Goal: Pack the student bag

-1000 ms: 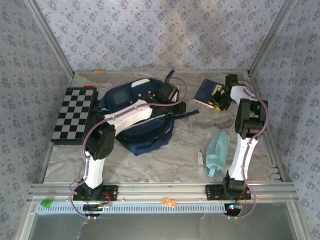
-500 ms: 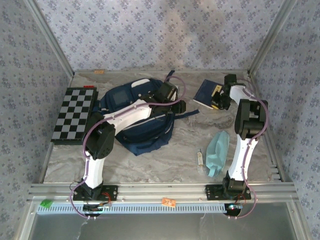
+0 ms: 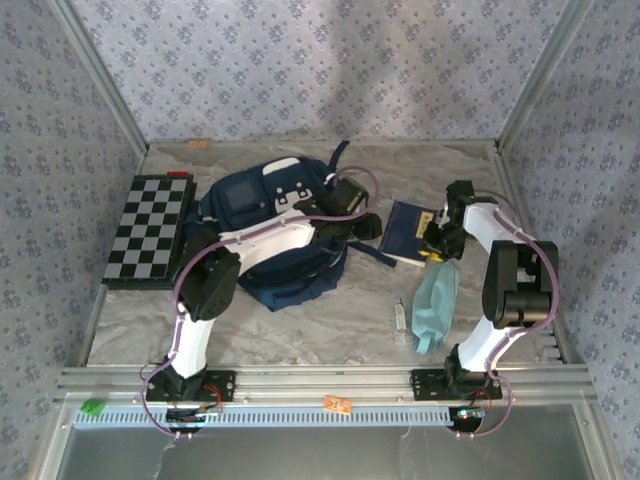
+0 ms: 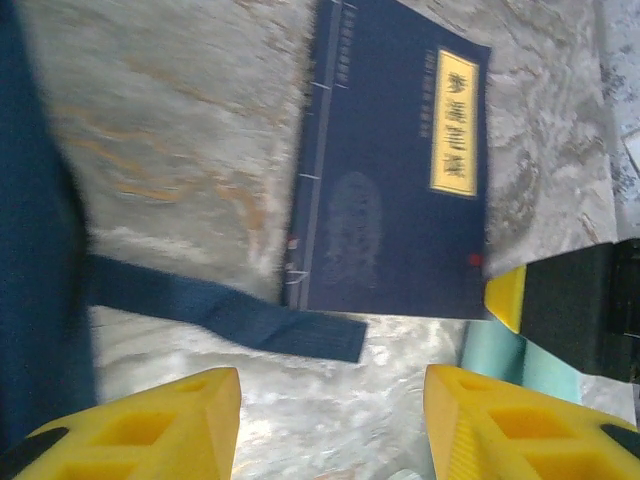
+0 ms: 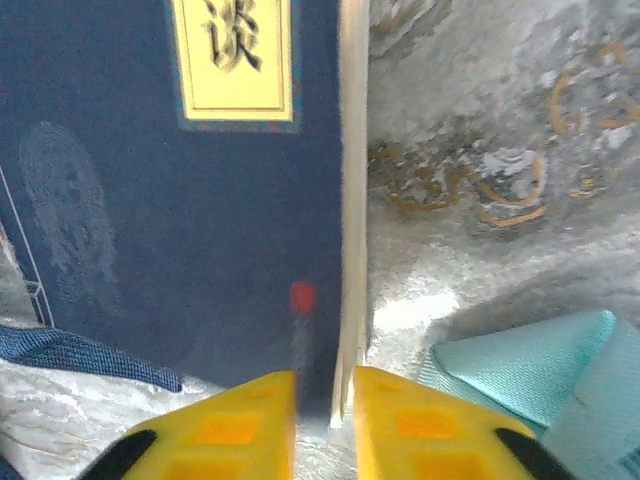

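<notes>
Navy student bag (image 3: 243, 197), white patches, seemingly slumped.

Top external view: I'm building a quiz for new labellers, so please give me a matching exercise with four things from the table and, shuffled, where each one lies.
Things
1. checkerboard
2. student bag
3. blue book
4. teal pouch

Places
A. near right part of the table, beside the right arm
B. along the table's left edge
C. just right of the bag, cover with yellow label facing up
D. left of centre, partly under the left arm

Pairs: 1-B, 2-D, 3-C, 4-A
</notes>
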